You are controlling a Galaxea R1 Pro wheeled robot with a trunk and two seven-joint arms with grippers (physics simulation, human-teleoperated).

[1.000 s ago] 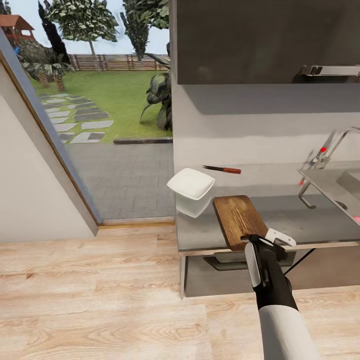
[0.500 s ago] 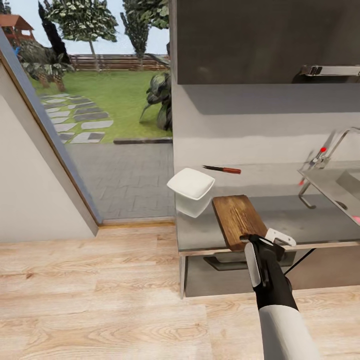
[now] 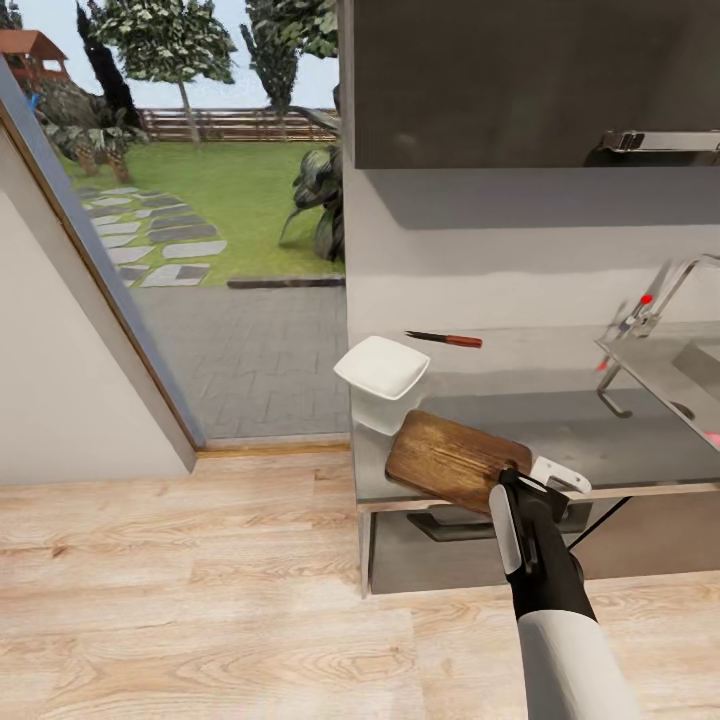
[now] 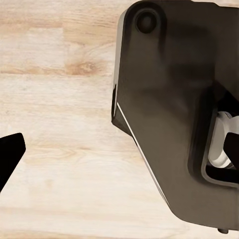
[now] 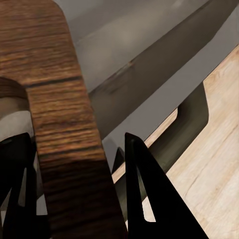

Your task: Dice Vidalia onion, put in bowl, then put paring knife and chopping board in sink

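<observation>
Gripping the handle end of the board [image 3: 452, 458], my right gripper [image 3: 520, 482] has its dark fingers [image 5: 149, 194] clamped either side of the wood by the slot hole. The board is brown, strongly grained, with rounded corners; it lies slewed across the front edge of the glossy grey countertop [image 3: 600, 430], its far corner just beside the bowl [image 3: 383, 372], which is white, squarish and soft-cornered. Against the wall lies the knife [image 3: 445, 340], slim, dark blade, red handle, well apart from the board. At the right is the steel sink [image 3: 668, 375] with its chrome tap [image 3: 660, 290] and red-tipped lever. My left wrist camera looks at pale plank floor [image 4: 64, 149] and dark robot housing; two black fingertips show, wide apart, so that gripper is open.
</observation>
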